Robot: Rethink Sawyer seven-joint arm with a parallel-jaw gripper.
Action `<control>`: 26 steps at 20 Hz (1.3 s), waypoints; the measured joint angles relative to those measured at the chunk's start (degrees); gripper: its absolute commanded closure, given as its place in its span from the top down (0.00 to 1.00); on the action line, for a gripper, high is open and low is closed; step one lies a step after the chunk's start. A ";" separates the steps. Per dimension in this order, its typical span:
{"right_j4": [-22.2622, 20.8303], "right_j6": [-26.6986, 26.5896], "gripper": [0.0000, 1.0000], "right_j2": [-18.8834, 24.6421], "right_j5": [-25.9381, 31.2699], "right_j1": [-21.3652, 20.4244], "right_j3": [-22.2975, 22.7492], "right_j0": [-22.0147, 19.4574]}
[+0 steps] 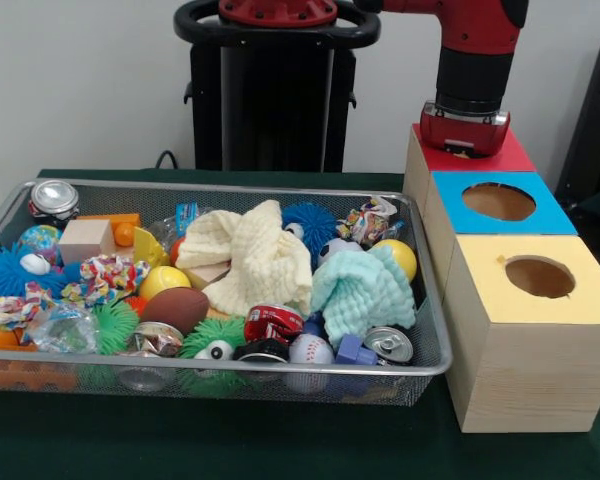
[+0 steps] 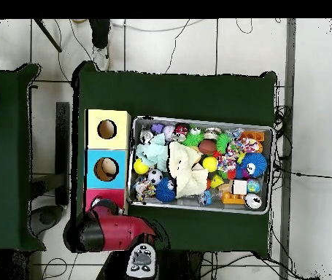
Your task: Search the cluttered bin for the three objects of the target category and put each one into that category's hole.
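Observation:
A wire mesh bin (image 1: 230, 188) (image 2: 198, 120) is packed with clutter. A cream cloth (image 1: 250, 255) (image 2: 185, 169) and a mint cloth (image 1: 360, 290) (image 2: 152, 153) lie over the middle. A silver can (image 1: 54, 198) stands at the back left, another can (image 1: 388, 344) lies at the front right, and a crushed red can (image 1: 272, 322) sits near the front. Beside the bin stand a yellow box (image 1: 580, 290) (image 2: 93, 138), a blue box (image 1: 450, 190) (image 2: 92, 169) and a red box (image 1: 515, 155) (image 2: 94, 195), each with a hole. My gripper (image 1: 465, 140) (image 2: 106, 209) hangs right over the red box, its tips hidden.
Also in the bin are a yellow ball (image 1: 400, 257), a baseball (image 1: 310, 350), a brown football (image 1: 175, 308), blue and green spiky balls (image 1: 0, 272), a wooden block (image 1: 85, 240) and googly-eye toys. A second green table (image 2: 1, 160) lies left in the overhead view.

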 measured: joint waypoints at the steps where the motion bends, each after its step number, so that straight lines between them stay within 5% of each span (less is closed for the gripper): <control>1: 0.02 0.00 1.00 0.00 0.00 0.00 0.00 0.01; 24: 3.51 0.01 1.00 -1.17 2.28 -0.46 0.36 1.67; 25: 3.83 0.01 0.00 -1.68 3.30 -0.87 0.44 2.19; 26: 3.85 0.01 0.00 -1.76 3.38 -0.91 0.45 2.24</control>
